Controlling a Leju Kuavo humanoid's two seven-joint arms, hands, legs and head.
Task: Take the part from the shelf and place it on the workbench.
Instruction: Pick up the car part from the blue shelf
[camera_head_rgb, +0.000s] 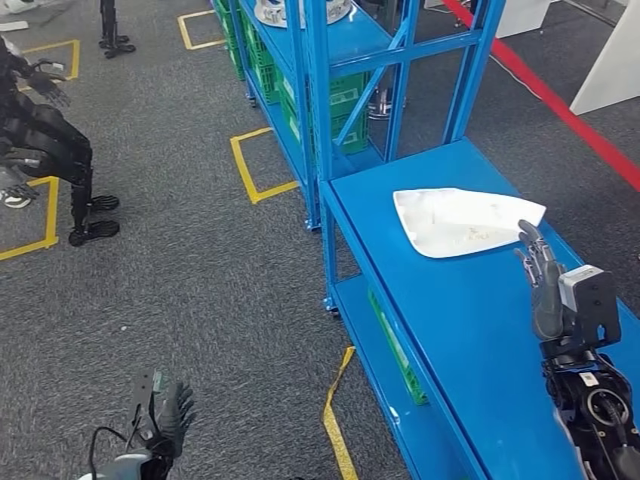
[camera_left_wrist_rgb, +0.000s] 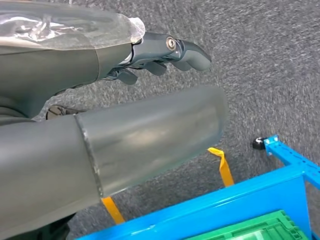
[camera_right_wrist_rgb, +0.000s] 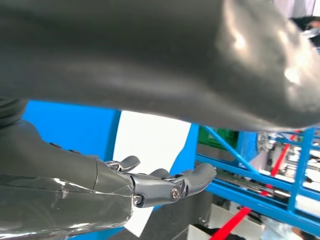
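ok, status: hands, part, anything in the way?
Both hands empty, left hand low over carpet, right hand just short of part. Part flat on bench. Nothing in the way.

Grey carpet floor (camera_head_rgb: 204, 270) with yellow tape squares (camera_head_rgb: 256, 165) marked on it; one square sits just beside the rack's near post, others lie at the far left and upper middle of the head view. A loose yellow tape strip (camera_head_rgb: 338, 420) lies on the floor by the lower blue frame. Green plastic crates (camera_head_rgb: 343, 105) sit stacked inside the lower tiers of the rack; another green crate (camera_head_rgb: 396, 350) rests on the low tier nearer the camera. Red stripe (camera_head_rgb: 551, 100) runs diagonally across the floor at upper right. A second dark humanoid robot (camera_head_rgb: 45, 130) sits at the left edge.
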